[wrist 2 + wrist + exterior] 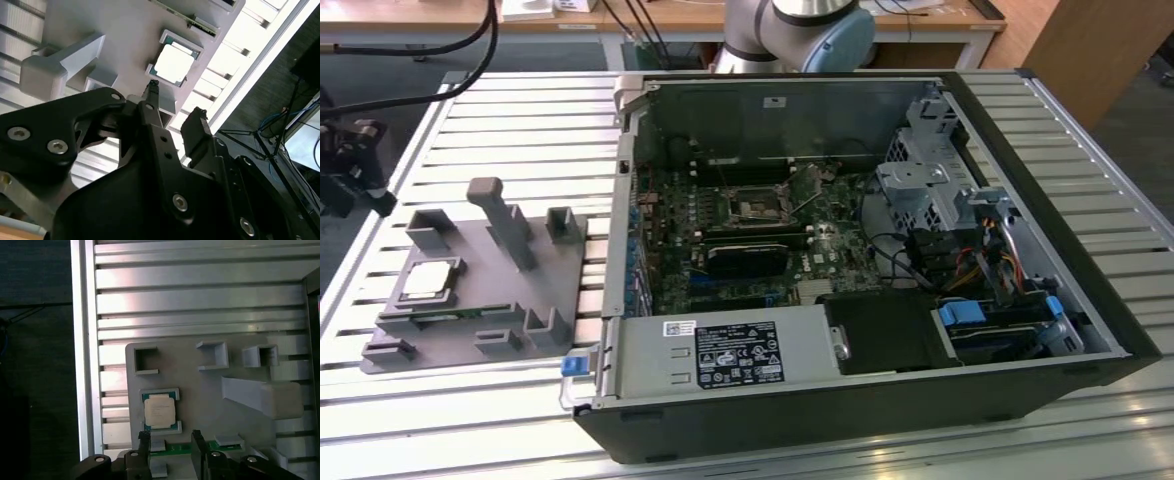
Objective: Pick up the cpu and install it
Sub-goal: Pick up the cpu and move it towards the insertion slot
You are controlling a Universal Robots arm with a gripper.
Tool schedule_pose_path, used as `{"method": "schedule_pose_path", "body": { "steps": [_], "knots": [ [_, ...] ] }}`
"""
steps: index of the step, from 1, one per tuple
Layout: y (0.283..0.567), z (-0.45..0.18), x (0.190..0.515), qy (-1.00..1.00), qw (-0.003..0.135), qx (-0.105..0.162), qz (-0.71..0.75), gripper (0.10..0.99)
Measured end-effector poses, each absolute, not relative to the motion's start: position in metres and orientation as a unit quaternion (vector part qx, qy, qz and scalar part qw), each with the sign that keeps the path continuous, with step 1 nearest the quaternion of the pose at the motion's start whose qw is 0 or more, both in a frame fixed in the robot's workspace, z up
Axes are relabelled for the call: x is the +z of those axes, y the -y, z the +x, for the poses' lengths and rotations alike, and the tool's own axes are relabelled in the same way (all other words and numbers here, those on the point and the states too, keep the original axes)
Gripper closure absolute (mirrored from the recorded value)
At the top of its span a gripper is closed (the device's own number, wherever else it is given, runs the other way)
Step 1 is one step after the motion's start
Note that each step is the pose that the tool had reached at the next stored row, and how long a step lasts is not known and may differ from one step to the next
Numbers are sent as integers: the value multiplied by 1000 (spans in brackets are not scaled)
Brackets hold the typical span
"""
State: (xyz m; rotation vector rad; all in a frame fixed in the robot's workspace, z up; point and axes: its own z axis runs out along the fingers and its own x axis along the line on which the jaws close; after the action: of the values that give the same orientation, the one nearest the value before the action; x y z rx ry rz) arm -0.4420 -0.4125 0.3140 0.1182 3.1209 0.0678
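In both wrist views the gripper (176,100) (170,437) hangs over a grey holder plate (200,395), its two black fingers apart with nothing between them. Just beyond the fingertips the cpu (160,411) lies flat in a square recess of the plate, silver top up, untouched. A green memory stick (176,447) lies just beside it. In the exterior view the plate sits at the lower left on a slatted metal table (494,110). The open computer case (1067,200) stands to the exterior view's right, and its socket (757,207) is well apart from the cpu.
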Motion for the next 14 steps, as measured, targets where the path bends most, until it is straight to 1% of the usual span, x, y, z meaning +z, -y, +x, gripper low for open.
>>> {"method": "schedule_pose_path", "body": {
  "steps": [1, 2, 4, 5, 7, 8, 9, 14],
  "knots": [
    [413, -442, 313, -999, 9, 22, 38, 620],
    [413, -442, 311, -999, 9, 22, 38, 620],
    [414, -442, 308, -999, 9, 22, 38, 502],
    [414, -442, 306, -999, 9, 22, 38, 502],
    [414, -442, 302, -999, 9, 22, 38, 388],
    [414, -442, 300, -999, 9, 22, 38, 388],
    [414, -442, 299, -999, 9, 22, 38, 325],
    [414, -442, 290, -999, 9, 22, 38, 325]
  ]
}}
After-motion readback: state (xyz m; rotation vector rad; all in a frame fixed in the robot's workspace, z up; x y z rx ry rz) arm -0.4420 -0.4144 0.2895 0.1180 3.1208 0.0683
